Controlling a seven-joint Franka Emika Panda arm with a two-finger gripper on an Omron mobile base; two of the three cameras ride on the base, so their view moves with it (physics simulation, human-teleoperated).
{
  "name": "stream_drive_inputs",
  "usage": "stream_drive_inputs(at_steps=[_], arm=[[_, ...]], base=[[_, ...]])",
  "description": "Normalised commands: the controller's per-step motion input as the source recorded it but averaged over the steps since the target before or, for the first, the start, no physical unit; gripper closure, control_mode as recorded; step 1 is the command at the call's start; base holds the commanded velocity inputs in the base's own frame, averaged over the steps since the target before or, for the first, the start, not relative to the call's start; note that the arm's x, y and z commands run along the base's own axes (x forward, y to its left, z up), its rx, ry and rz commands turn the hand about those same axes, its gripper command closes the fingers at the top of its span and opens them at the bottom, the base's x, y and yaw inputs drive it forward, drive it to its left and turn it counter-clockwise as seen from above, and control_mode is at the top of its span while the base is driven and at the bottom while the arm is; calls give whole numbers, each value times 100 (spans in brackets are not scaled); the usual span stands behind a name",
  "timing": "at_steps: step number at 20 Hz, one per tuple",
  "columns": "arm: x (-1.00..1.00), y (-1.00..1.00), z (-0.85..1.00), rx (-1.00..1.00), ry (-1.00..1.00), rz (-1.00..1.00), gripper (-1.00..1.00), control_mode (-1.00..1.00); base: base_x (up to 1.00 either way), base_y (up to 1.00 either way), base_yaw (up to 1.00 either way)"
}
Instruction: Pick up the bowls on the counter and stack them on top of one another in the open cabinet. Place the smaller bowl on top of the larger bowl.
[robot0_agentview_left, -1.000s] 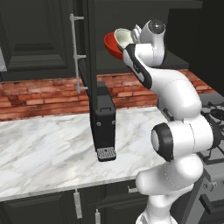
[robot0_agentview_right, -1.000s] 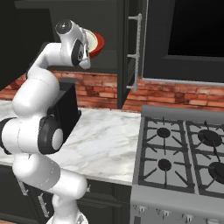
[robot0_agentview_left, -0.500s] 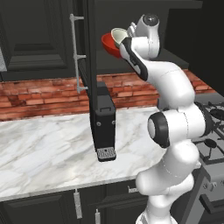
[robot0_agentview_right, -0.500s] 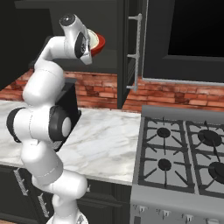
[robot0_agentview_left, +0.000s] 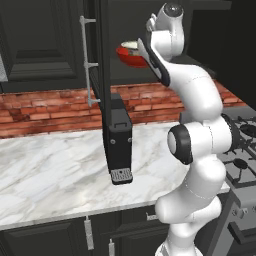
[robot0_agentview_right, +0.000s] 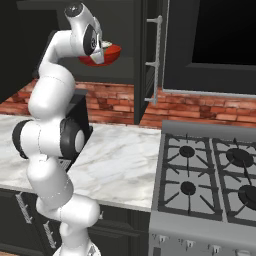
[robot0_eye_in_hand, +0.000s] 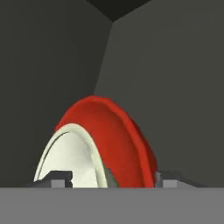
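Observation:
The larger bowl (robot0_agentview_left: 131, 59), glossy red, sits inside the open cabinet (robot0_agentview_left: 125, 25) on its dark shelf. The smaller bowl (robot0_agentview_left: 131, 45), cream-white, is nested in it. From the right base view the red bowl (robot0_agentview_right: 109, 54) and the cream rim (robot0_agentview_right: 106, 45) show just past my white hand. In the rolled hand view the cream bowl (robot0_eye_in_hand: 70, 153) lies within the red bowl (robot0_eye_in_hand: 118, 140), and my gripper (robot0_eye_in_hand: 111, 178) stands open, its fingertips (robot0_eye_in_hand: 168, 178) spread wide to either side of both rims. The counter (robot0_agentview_left: 50, 170) lies below.
The cabinet door (robot0_agentview_left: 103, 75) stands edge-on toward me with its silver bar handle (robot0_agentview_left: 88, 65). A black appliance (robot0_agentview_left: 119, 145) sits on the counter under the door. The stovetop (robot0_agentview_right: 210, 165) is to the right. A brick backsplash (robot0_agentview_left: 45, 110) runs behind.
The jaws have spread apart and let go of the cream bowl's rim. The hand has shifted a little at the cabinet; both bowls stay nested on the shelf.

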Motion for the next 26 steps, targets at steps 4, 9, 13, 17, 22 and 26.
stream_drive_inputs(at_steps=[4, 9, 13, 17, 22, 26], arm=[[-76, -20, 66, 0, 1, -3, -100, -100], [-100, -24, 0, -1, 1, 0, -100, -100], [-100, -26, -13, 0, 0, 0, -100, -100], [-100, -13, -65, -4, 0, 0, -100, -100], [-100, -13, -75, -5, 0, 0, -100, -100], [-100, -24, -32, -1, -18, 0, -100, -100]], base=[[0, 0, 0], [0, 0, 0], [0, 0, 0], [0, 0, 0], [0, 0, 0], [0, 0, 0]])
